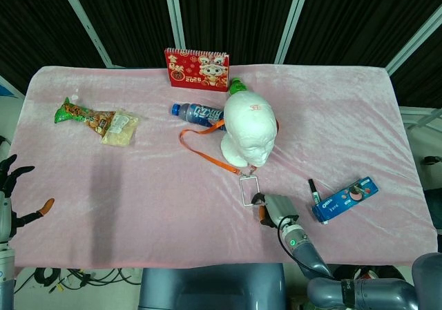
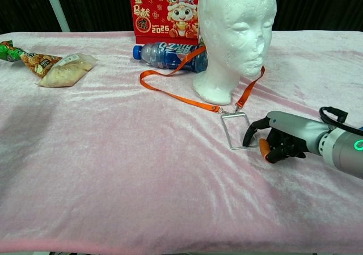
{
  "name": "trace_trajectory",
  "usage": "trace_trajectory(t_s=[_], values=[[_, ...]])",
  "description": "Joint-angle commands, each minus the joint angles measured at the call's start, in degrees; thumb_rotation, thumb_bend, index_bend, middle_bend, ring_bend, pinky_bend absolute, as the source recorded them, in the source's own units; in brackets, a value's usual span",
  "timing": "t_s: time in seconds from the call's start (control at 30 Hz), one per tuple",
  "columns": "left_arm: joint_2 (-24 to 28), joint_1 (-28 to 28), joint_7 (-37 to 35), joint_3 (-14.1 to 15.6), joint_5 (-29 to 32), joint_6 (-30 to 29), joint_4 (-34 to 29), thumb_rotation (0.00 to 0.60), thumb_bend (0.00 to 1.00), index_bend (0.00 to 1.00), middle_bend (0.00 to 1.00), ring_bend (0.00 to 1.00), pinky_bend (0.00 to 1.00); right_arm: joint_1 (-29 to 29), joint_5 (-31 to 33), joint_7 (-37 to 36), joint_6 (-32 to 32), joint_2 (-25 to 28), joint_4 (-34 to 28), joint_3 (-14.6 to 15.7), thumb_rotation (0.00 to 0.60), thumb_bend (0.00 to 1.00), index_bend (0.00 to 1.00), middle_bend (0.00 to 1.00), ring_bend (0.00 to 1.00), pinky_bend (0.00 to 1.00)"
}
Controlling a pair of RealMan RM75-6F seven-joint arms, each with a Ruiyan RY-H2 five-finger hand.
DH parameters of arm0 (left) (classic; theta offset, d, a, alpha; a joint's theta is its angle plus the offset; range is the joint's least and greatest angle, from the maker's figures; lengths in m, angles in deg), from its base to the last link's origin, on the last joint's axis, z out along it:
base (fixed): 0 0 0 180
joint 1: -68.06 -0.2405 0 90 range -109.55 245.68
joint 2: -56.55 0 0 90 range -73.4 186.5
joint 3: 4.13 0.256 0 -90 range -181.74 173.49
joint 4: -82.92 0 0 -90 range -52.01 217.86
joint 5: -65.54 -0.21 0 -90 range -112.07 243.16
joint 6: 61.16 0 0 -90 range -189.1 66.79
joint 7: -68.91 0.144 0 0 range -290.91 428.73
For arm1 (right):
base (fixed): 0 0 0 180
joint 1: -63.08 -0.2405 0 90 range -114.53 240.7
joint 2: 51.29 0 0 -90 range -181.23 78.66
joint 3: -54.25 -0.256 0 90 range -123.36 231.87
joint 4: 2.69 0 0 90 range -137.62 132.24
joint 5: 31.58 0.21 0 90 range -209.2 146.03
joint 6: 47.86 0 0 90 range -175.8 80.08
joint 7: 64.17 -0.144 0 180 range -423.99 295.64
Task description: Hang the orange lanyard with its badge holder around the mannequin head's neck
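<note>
Head view, item one: we record the mannequin head (image 1: pixel 249 132) standing upright near the middle of the pink-covered counter (image 1: pixel 124 206). The orange lanyard (image 1: pixel 205 154) passes around its neck, one loop trailing across the cloth on the side of the water bottle (image 1: pixel 197 113); the strap ends meet at a clip in front of the base. The clear badge holder (image 1: pixel 250 190) lies flat on the counter just in front of the neck, attached to that clip.

Item two: the right robot hand (image 1: pixel 274 209) rests low on the cloth just beside the near corner of the badge holder. In the chest view its fingers (image 2: pixel 256 130) are curled inward with nothing in them; whether a fingertip touches the holder's edge, we cannot tell.

Item three: the left robot hand (image 1: pixel 10 189) sits at the counter's edge, fingers spread, holding nothing.

Other items: red desk calendar (image 1: pixel 197 69), snack bag (image 1: pixel 97 120), blue biscuit pack (image 1: pixel 344 199), black marker (image 1: pixel 314 190).
</note>
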Motion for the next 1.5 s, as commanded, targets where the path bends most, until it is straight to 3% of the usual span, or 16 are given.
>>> trace_trajectory(t_s=[0.03, 1.23, 1.5], values=[[0.0, 0.0, 0.0, 0.0, -0.1, 0.0, 0.0, 0.600, 0.17, 0.26, 0.05, 0.00, 0.00, 0.5, -0.8, -0.3, -0.1, -0.2, 0.1, 0.5, 0.600, 0.77, 0.36, 0.87, 0.88, 0.87], [-0.1, -0.5, 0.3, -0.6, -0.1, 0.0, -0.1, 0.600, 0.17, 0.26, 0.05, 0.00, 0.00, 10.5, -16.3, -2.9, -4.3, 7.0, -12.4, 11.5, 0.600, 0.77, 0.36, 0.87, 0.88, 0.87], [-0.2, -0.4, 0.6, -0.5, -0.2, 0.3, 0.0, 0.600, 0.17, 0.26, 0.05, 0.00, 0.00, 11.5, -18.9, -4.4, -3.9, 8.1, -12.8, 11.5, 0.600, 0.76, 0.36, 0.86, 0.86, 0.86]])
